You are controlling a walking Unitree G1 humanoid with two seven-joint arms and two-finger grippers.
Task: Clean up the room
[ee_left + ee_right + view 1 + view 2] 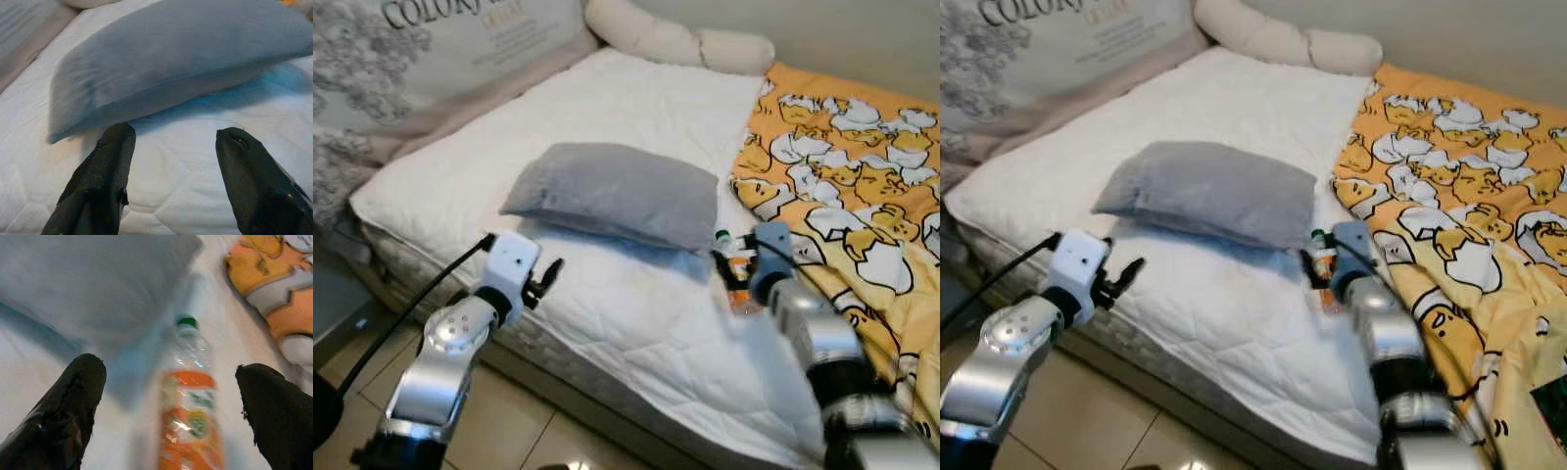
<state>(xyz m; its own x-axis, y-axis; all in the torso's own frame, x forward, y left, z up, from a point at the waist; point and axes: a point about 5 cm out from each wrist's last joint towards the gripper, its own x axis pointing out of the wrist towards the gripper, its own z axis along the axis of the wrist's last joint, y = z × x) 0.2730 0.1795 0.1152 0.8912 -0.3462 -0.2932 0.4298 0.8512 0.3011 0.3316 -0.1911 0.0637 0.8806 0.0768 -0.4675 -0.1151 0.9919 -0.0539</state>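
A clear plastic bottle (190, 431) with an orange label and a green cap (187, 323) lies on the white mattress (626, 98), between a grey pillow (617, 191) and an orange cartoon blanket (842, 176). My right gripper (171, 369) is open, one finger on each side of the bottle, not touching it. From the head camera the same right gripper (732, 262) sits just over the bottle (1326, 269). My left gripper (548, 274) is open over the mattress near the bed's edge. Its fingers (110, 161) point at the pillow's near corner (161, 63) and hold nothing.
A long cream bolster (675, 39) lies at the head of the bed. A large printed cushion (431, 49) leans along the left side. Tiled floor (509, 421) runs below the mattress edge, under my left arm.
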